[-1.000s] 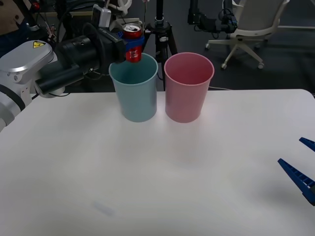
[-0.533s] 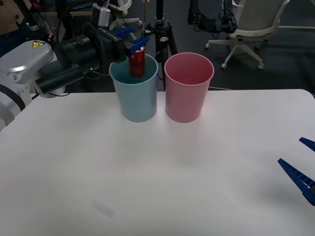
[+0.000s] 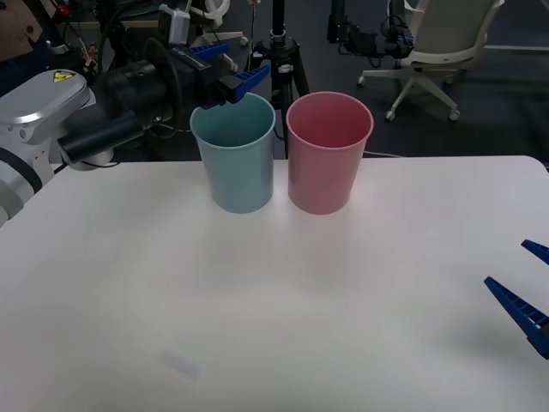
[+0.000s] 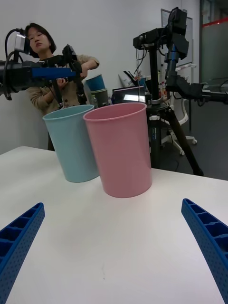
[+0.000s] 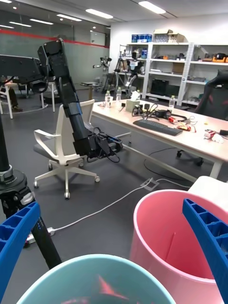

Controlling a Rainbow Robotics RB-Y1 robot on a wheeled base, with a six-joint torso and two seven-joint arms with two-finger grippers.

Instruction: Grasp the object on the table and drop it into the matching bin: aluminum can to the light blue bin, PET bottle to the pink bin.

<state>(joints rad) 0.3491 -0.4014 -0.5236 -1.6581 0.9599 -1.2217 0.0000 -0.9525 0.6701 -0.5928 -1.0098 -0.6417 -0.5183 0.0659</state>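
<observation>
On your large white smooth table (image 3: 283, 309), the tall pale blue plastic bin (image 3: 233, 154) stands at the far edge, just left of the same-shaped pink plastic bin (image 3: 328, 150). Your left gripper (image 3: 230, 67) hangs spread wide over the blue bin's rim, where the small red can (image 5: 111, 289) lies inside; your right gripper (image 3: 527, 287) rests released, low at the near right.

A robotics lab — shelving (image 5: 161, 61), a cluttered workbench (image 5: 175, 130), office chair (image 5: 64, 152), tripod-mounted arms (image 4: 164, 42).
</observation>
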